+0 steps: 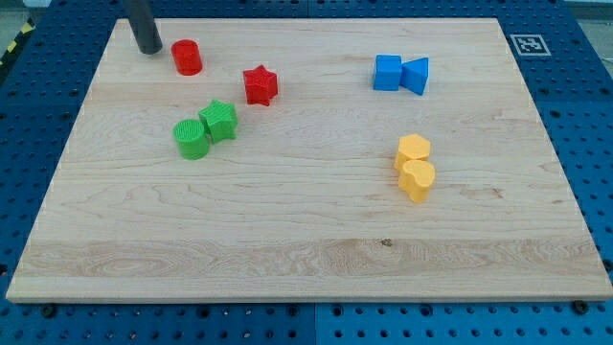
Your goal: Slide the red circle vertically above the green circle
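Note:
The red circle (187, 57) stands near the board's top left. The green circle (191, 139) lies lower down, almost straight below it, touching a green star-like block (219, 121) on its right. My tip (149, 49) rests on the board just left of the red circle, with a small gap between them. The rod rises out of the view's top.
A red star (260, 84) lies right of the red circle. A blue cube (387, 72) and a blue triangle (416, 75) touch at the top right. Two yellow blocks (415, 165) touch at the right of centre. The wooden board (306, 278) sits on a blue pegboard.

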### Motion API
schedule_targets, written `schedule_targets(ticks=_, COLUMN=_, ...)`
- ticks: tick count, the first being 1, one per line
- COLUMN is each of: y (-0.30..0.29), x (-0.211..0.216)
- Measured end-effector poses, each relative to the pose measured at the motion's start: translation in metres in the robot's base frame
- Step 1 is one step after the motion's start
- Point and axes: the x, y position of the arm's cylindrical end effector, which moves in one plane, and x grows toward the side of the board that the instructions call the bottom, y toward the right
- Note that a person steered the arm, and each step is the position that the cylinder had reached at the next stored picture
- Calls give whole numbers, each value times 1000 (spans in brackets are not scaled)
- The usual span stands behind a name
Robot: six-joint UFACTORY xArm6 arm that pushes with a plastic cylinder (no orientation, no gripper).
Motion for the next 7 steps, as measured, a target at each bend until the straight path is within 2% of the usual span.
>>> schedule_targets(ticks=7, y=38, x=14)
